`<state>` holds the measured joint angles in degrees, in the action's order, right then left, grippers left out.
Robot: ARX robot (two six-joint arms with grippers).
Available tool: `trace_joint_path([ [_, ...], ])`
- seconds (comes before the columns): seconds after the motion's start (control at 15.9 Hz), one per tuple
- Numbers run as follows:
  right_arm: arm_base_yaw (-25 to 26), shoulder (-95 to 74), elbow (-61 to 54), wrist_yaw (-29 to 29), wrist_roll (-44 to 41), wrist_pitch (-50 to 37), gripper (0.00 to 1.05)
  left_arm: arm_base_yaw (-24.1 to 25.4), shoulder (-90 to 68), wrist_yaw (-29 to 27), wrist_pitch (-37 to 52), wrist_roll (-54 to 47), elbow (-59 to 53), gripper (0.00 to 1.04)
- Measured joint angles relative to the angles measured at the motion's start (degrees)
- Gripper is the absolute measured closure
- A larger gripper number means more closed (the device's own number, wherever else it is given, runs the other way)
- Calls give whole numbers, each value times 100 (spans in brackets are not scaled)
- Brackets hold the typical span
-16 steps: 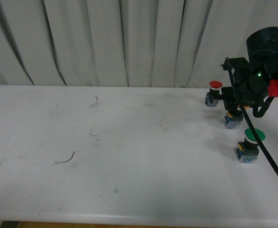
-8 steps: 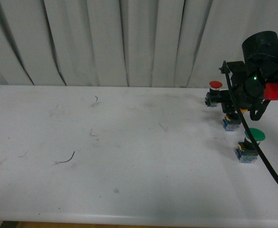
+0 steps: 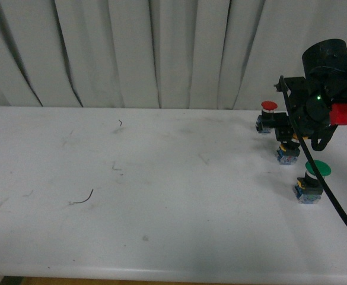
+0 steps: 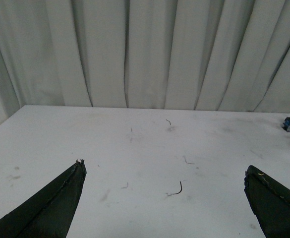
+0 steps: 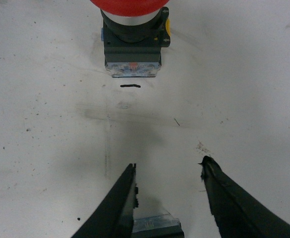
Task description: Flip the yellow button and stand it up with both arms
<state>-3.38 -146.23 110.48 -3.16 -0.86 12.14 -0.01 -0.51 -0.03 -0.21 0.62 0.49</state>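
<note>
Right pincer (image 5: 167, 198) lower, seemingly straddling yellow button (image 5: 154, 225)

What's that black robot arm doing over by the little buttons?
The right gripper hangs low over the white table at the far right, its jaws on either side of the yellow button's blue-grey base. It isn't clear that they've squeezed it yet. The red button stands just behind, and the green button stands nearer the front. The left gripper waits open, with nothing between its jaws.
</note>
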Motion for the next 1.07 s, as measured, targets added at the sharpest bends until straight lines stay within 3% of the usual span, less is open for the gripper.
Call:
trace_joint_path([
  [0.38,0,0,20,39,90,-48,4,0,0,0,0,0,0,7],
  [0.76,2,802,-966,203,173,-938,6,0,0,0,0,0,0,7],
  [1.07,328,3434,-3501,846,457,-2730,6,0,0,0,-2,0,0,7],
])
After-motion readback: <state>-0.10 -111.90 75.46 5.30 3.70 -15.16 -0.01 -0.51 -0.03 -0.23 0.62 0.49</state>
